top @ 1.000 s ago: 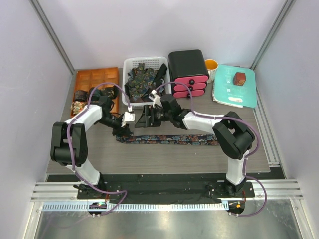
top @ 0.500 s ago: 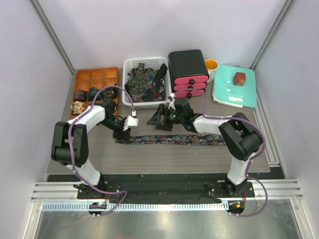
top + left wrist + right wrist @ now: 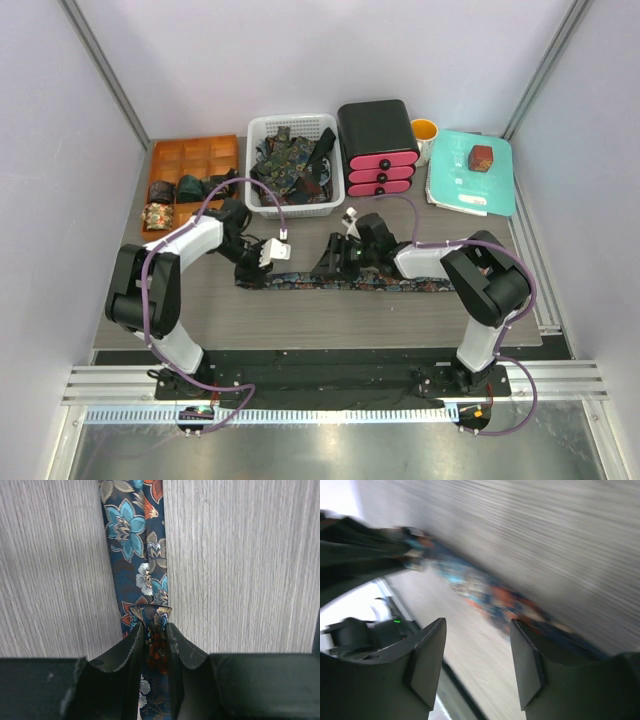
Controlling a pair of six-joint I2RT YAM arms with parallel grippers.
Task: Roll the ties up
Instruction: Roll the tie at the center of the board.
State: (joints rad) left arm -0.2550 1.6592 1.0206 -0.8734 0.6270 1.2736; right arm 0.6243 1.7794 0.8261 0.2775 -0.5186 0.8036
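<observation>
The left claw (image 3: 154, 632) is pinching the folded end of the tie (image 3: 134, 545). The tie lies flat along the middle of the table (image 3: 300, 320), stretching toward its right edge. The right claw (image 3: 477, 645) hangs spread above the strip, holding nothing. The risk, I judge, is that the slick fabric slips from that narrow pinch. The first turn could also wind skewed and loose, since nothing pins the free length. No writing or brand is legible anywhere.

The top view is lit evenly and softly; only faint shadows are cast on the table (image 3: 300, 320). In the left wrist view the tie (image 3: 132, 540) is rendered sharp. The right wrist view is smeared by motion blur.
</observation>
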